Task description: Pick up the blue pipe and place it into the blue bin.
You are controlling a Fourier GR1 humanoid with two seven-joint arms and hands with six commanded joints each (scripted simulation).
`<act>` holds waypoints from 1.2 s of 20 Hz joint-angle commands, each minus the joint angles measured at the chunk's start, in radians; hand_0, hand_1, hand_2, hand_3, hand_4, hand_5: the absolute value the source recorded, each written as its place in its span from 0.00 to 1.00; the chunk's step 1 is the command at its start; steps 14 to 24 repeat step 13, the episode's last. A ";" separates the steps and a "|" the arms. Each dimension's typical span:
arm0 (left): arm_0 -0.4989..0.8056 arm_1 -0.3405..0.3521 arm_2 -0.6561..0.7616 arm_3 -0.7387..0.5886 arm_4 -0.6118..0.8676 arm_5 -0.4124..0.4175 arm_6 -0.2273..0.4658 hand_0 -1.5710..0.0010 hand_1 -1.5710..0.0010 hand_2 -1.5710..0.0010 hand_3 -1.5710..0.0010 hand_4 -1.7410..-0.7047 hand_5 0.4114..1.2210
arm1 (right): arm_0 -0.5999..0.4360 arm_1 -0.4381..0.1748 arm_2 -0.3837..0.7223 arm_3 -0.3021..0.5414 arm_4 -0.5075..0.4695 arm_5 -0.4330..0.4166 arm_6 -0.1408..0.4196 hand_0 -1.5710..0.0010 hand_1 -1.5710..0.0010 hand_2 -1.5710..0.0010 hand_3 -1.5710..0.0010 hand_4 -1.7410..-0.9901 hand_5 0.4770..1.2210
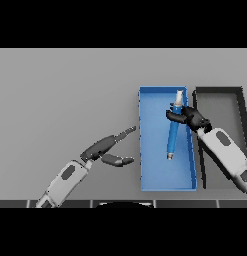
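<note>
Seemingly white-tipped blue pipe in right hand, over blue bin.

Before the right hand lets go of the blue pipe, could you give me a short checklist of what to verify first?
1. Right hand curled round the blue pipe: ok.
2. Pipe over the blue bin, within its walls: ok.
3. Pipe already resting on the bin floor: cannot tell.
4. Left hand open, outside the bin: ok.
5. Black bin clear of the pipe: ok.
</note>
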 commanded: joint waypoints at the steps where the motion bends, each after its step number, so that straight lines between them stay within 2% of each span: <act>1: -0.002 0.000 -0.001 -0.003 -0.001 0.001 0.006 1.00 1.00 1.00 1.00 0.88 0.07 | -0.005 -0.001 0.000 0.008 -0.002 0.003 0.003 0.92 0.94 0.94 0.96 0.74 0.54; 4: 0.000 -0.001 -0.003 -0.010 0.003 -0.002 0.012 1.00 1.00 1.00 1.00 0.88 0.07 | -0.005 0.002 0.009 0.008 0.002 -0.018 0.003 0.96 0.97 0.97 0.98 0.74 0.46; 9: -0.010 0.000 0.000 0.001 -0.002 -0.001 0.012 1.00 1.00 1.00 1.00 0.88 0.07 | 0.003 0.000 0.017 -0.003 0.015 -0.027 -0.017 0.99 0.99 0.99 0.99 0.74 0.40; 24: -0.021 -0.009 -0.002 -0.014 -0.006 0.010 0.023 1.00 1.00 1.00 1.00 0.88 0.08 | -0.001 0.000 0.022 -0.003 0.020 -0.018 -0.012 0.99 0.99 0.99 0.99 0.74 0.39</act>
